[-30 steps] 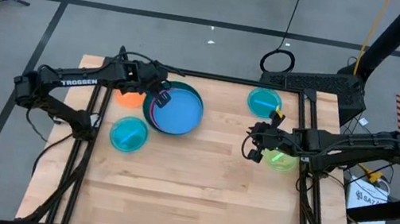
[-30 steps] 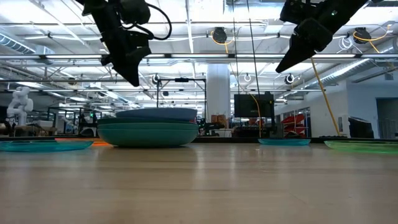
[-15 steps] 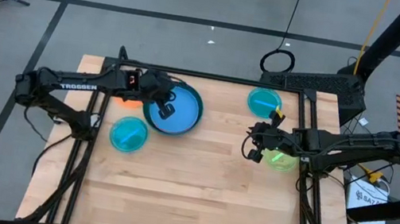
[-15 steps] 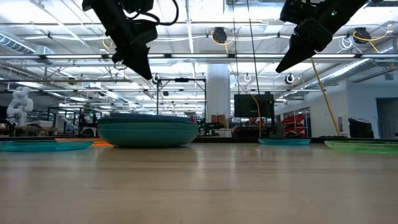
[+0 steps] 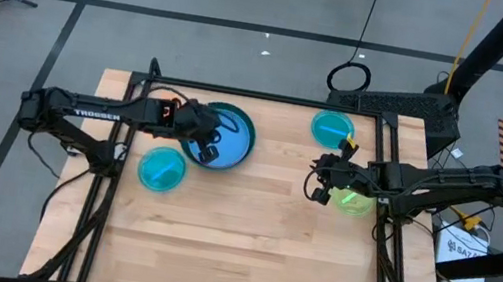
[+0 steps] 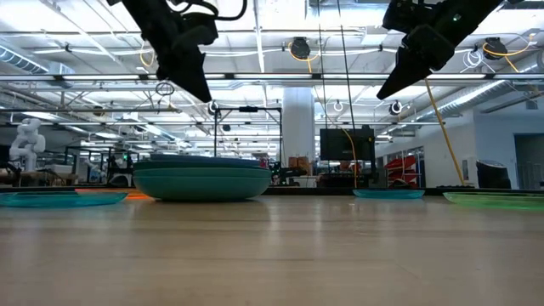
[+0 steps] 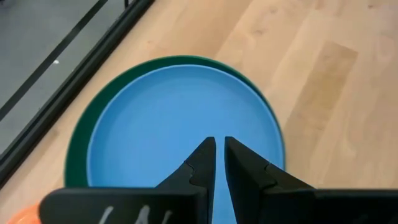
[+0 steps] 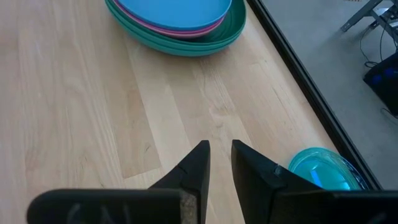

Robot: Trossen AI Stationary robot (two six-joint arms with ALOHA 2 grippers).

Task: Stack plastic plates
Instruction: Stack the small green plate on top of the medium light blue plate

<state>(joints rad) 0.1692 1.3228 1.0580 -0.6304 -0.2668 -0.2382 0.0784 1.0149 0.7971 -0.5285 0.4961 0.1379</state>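
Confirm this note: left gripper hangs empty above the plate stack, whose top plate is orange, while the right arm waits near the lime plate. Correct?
Not quite. The top plate of the stack is blue, as the left wrist view shows. The left gripper does hang empty above it, and the right gripper waits near the lime plate.

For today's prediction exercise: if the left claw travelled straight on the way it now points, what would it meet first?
Probably the blue plate topping the stack; the left claw hangs above it, pointing down at it, nothing between.

Grey floor (image 5: 254,0) with black tape lines; bright ceiling lights (image 6: 280,13).
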